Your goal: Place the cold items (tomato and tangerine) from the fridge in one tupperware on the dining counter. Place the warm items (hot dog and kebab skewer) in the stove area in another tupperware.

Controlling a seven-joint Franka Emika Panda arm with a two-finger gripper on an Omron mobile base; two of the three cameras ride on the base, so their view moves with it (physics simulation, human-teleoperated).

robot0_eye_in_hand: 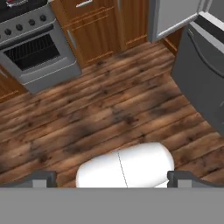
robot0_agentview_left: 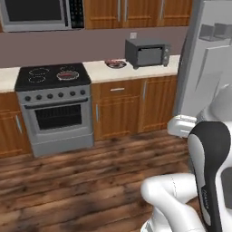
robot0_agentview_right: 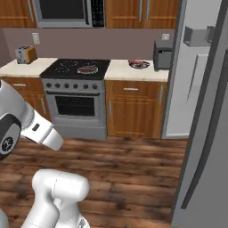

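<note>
The stove area's silver range (robot0_agentview_left: 54, 106) (robot0_agentview_right: 78, 95) (robot0_eye_in_hand: 33, 52) stands among brown cabinets. A pan (robot0_agentview_left: 68, 74) (robot0_agentview_right: 87, 69) on its black top holds something reddish. A plate (robot0_agentview_left: 115, 64) (robot0_agentview_right: 139, 64) on the pale counter to its right holds dark red food. Which one is the hot dog and which the kebab skewer is too small to tell. The grey fridge (robot0_agentview_left: 204, 68) (robot0_agentview_right: 196, 67) stands at the right with a door swung open. My gripper (robot0_eye_in_hand: 112, 179) hangs open over the wooden floor, holding nothing. Tomato, tangerine, both tupperware and the dining counter are out of view.
A dark fridge door (robot0_agentview_right: 209, 133) (robot0_eye_in_hand: 201, 74) juts out close on the right. A toaster oven (robot0_agentview_left: 147, 52) (robot0_agentview_right: 162, 54) sits on the counter beside the fridge, and a toaster (robot0_agentview_right: 26, 54) at the far left. A microwave (robot0_agentview_left: 41, 13) hangs above the range. Open wooden floor (robot0_eye_in_hand: 109, 105) lies ahead.
</note>
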